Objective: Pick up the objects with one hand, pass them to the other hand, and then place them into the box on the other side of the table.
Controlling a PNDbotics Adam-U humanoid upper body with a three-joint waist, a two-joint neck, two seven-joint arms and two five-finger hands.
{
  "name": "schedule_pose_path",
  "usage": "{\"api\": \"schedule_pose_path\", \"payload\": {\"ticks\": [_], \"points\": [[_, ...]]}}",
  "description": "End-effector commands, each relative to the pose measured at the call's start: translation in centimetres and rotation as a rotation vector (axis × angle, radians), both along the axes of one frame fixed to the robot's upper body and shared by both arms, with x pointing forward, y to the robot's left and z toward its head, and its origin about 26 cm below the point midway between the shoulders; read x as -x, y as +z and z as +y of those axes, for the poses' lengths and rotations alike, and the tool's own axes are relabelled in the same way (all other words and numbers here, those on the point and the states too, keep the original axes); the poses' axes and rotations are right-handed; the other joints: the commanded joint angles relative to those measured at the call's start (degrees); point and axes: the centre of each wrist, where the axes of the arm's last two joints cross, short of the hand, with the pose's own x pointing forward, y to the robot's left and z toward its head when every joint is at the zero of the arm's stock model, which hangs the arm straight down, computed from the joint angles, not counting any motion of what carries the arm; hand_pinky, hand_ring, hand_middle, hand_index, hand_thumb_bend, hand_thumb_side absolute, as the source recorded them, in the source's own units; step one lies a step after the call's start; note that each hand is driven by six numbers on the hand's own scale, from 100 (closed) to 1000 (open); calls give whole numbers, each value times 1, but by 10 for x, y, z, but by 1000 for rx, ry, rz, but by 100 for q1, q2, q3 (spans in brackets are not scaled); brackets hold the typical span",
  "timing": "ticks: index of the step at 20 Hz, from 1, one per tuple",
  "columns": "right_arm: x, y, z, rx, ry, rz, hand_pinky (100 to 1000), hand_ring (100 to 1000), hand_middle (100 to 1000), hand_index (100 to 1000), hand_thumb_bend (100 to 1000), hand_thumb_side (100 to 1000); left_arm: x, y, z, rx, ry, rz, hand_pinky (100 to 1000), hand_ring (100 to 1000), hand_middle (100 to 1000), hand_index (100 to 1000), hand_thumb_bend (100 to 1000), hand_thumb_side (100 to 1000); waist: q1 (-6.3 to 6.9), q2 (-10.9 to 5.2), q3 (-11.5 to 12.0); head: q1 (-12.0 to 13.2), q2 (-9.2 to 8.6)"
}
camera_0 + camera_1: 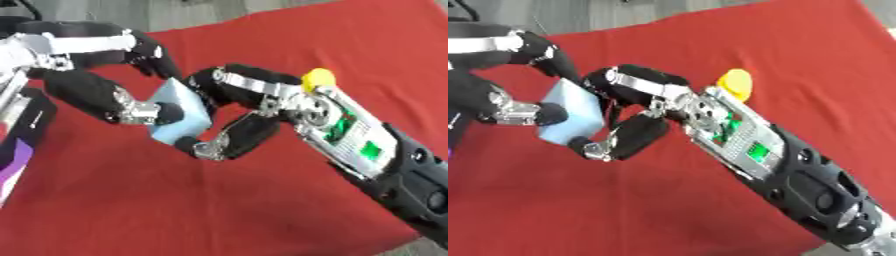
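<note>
Pale blue block [179,112] is sitting at centre-left of the frame, both hands curling on it: left hand [105,75] from the left, right hand [249,107] from the right.

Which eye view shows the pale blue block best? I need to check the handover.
The left eye view: the pale blue block sits whole and near centre, between the left hand and right hand. The right eye view shows it nearer the left side, partly hidden by fingers.
</note>
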Motion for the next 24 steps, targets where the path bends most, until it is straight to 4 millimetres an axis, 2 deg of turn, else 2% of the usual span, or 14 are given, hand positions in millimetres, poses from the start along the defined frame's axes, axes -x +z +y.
{"api": "schedule_pose_path", "payload": {"ticks": [1,4,6,13,15,17,18,20,22,24], "points": [[1,9,-1,19,5,-33,525,573,433,591,100,165,1,7,-1,-49,11,97,894,847,767,783,347,571,32,-11,0,25,8],[0,10,-2,38,8,-37,525,572,434,592,100,163,0,7,0,-44,12,109,895,848,773,790,230,577,33,-14,-3,32,8],[0,11,-3,44,9,-46,525,573,434,592,100,156,0,8,0,-40,17,110,893,846,774,789,100,572,35,-17,-6,38,4],[-1,13,-4,34,-9,-93,538,580,442,599,100,136,1,10,0,-44,42,99,879,834,764,784,100,424,45,-11,-16,41,19],[-1,12,-4,31,-15,-112,536,577,439,597,100,129,2,11,0,-44,48,89,874,831,761,780,100,483,46,-9,-20,40,21],[-1,12,-4,38,-13,-119,534,575,438,595,100,129,3,13,1,-39,48,82,873,831,759,781,100,648,46,-7,-21,36,22],[-1,11,-4,45,-14,-117,534,575,437,594,100,134,4,13,1,-35,38,77,871,832,753,775,272,704,46,-5,-22,30,20],[-1,11,-5,60,-16,-105,534,576,437,594,100,140,5,13,1,-33,10,66,871,833,741,771,495,738,48,-3,-24,23,20],[-1,12,-5,68,-18,-98,535,576,438,594,100,138,4,12,2,-35,-18,52,871,834,740,771,548,745,48,1,-29,16,27],[-1,13,-6,71,-19,-96,536,577,438,595,100,137,3,11,2,-36,-35,41,877,839,745,773,514,750,49,5,-31,12,30]]}}
